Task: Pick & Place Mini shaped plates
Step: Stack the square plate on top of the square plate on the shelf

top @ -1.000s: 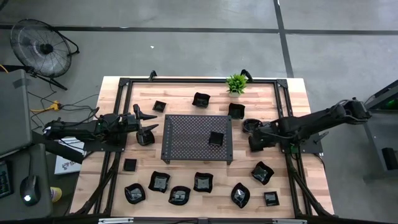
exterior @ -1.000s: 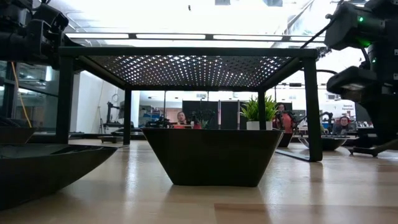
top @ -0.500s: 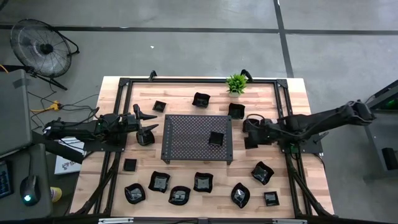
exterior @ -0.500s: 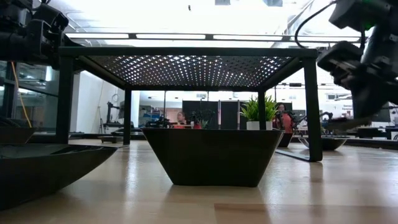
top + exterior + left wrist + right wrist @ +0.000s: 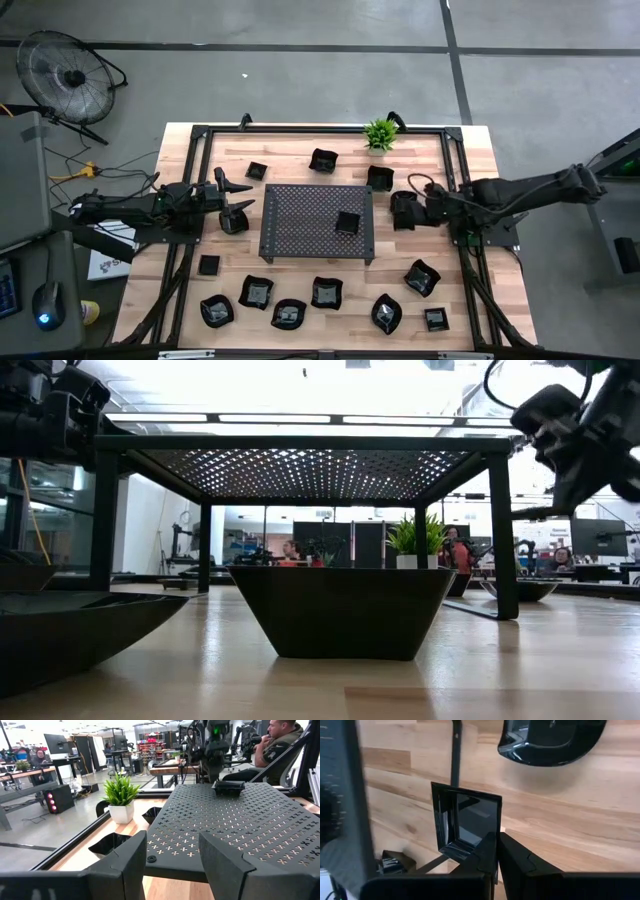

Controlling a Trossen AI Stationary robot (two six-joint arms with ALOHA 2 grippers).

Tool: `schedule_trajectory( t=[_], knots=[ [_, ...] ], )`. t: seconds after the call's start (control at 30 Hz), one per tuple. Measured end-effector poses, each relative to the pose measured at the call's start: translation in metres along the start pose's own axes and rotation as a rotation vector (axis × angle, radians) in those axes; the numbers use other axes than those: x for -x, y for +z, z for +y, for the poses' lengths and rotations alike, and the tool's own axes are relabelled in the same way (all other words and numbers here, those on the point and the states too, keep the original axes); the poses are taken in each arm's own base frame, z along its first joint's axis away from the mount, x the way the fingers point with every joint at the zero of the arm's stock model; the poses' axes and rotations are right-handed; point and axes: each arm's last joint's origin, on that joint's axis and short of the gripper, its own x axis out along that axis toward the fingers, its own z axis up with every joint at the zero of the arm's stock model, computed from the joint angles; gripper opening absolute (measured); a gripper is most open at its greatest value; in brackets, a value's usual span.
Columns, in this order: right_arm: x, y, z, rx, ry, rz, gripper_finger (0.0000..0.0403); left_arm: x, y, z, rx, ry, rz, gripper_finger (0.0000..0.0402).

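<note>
Several glossy black mini plates lie on the wooden table along its near edge (image 5: 288, 314) and beyond the tray (image 5: 322, 160). One square plate (image 5: 347, 222) sits on the perforated tray (image 5: 300, 235). My right gripper (image 5: 496, 837) hovers just right of the tray (image 5: 402, 210) and is shut on a small square plate (image 5: 467, 822). In the low view that plate (image 5: 540, 512) hangs in the air under the gripper (image 5: 575, 445). My left gripper (image 5: 172, 865) waits open at the tray's left side (image 5: 235, 205). My right gripper pinches the square plate by its rim (image 5: 487, 842), at the side nearest the wrist, between its two shut fingers (image 5: 515, 857). The plate is lifted clear of the table and sits tilted, with its hollow turned toward the wrist camera.
A rounded plate (image 5: 550, 740) lies on the table under the right gripper. A small green plant (image 5: 380, 133) stands at the far edge. The raised tray stands on legs mid-table, and a black frame (image 5: 455, 150) runs round the table.
My right gripper has risen from the table right of the tray and moved toward the far edge, carrying the square plate up clear of the wood. My left arm has kept still.
</note>
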Motion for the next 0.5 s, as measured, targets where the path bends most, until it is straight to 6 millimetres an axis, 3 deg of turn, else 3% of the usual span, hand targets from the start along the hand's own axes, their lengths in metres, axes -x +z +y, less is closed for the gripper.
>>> schedule_trajectory(
  t=[0.27, 0.5],
  knots=[
    [0.034, -0.002, 0.034, 0.047, -0.012, -0.044, 0.0011, 0.0, 0.0, 0.0, 0.0, 0.0, 0.001, 0.0176],
    [0.044, -0.017, 0.067, 0.072, -0.012, -0.025, 0.0011, 0.0, 0.0, 0.0, 0.0, 0.0, 0.0, 0.0176]
  ],
)
